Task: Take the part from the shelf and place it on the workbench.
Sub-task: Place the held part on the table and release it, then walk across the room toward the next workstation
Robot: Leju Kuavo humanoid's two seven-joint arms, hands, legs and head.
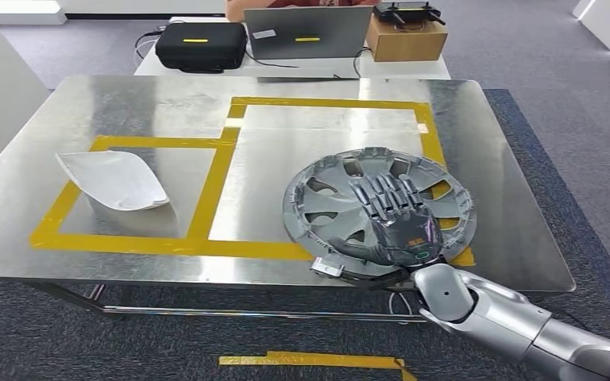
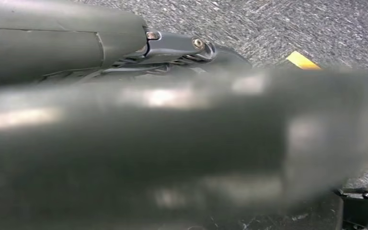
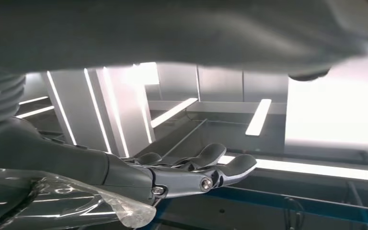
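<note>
- Head view: one grey wheel cover (image 1: 341, 198) lies flat on the desk (image 1: 167, 99), beside one white part (image 1: 115, 181). The right hand (image 1: 397, 218) moves in the air above the cover, fingers (image 1: 381, 194) extended flat, thumb above its near rim.
- Left wrist view: the left hand's state cannot be told through blur.
- Right wrist view: straight fingers (image 3: 211, 165).

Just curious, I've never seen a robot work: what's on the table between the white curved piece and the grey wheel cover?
In the head view, only bare metal tabletop crossed by a yellow tape line lies between the white curved piece and the wheel cover.
</note>
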